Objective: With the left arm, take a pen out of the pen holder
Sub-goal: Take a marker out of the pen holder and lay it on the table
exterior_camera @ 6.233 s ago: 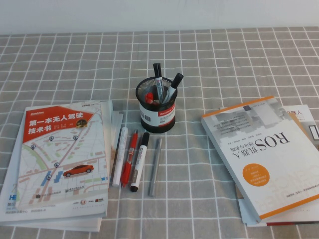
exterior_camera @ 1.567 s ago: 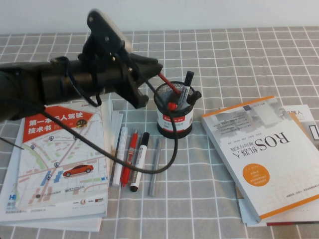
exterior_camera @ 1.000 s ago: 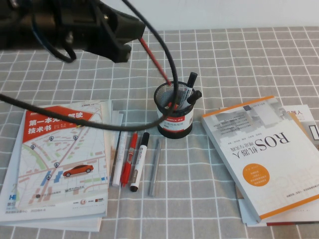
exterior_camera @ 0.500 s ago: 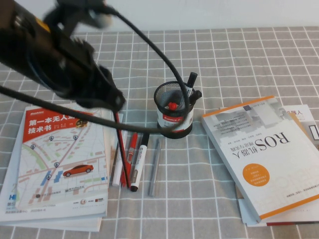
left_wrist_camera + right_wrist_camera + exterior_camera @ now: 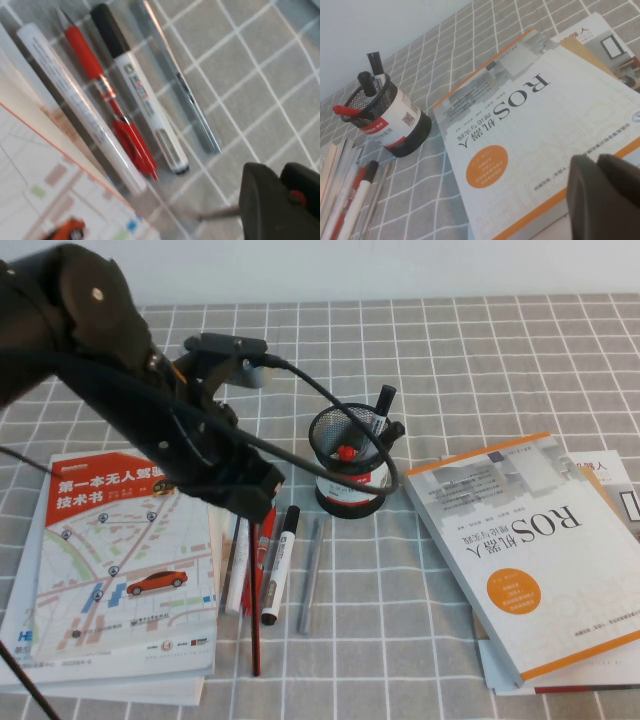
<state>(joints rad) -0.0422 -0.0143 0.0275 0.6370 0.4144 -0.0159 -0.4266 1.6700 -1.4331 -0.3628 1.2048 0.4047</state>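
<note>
The black mesh pen holder [image 5: 350, 485] stands mid-table with two black markers and a red-capped pen inside; the right wrist view shows the holder [image 5: 395, 125] too. My left gripper [image 5: 255, 508] is left of the holder, low over the pens lying on the cloth, shut on a thin red pen [image 5: 255, 610]. The pen points down toward the table's front edge. In the left wrist view the left gripper [image 5: 281, 175] is closed, with the pen's tip [image 5: 215, 214] sticking out beside it. My right gripper [image 5: 597, 162] hovers shut and empty near the ROS book.
A white pen [image 5: 80, 110], a red pen [image 5: 112, 115], a black-capped marker [image 5: 280, 565] and a grey pen [image 5: 311, 575] lie in a row. A map booklet [image 5: 110, 550] lies at the left, the ROS book [image 5: 530, 540] on other papers at the right.
The left arm pulled the red pen out of the holder, swung left and came down; the pen now hangs lower and nearer the front edge.
</note>
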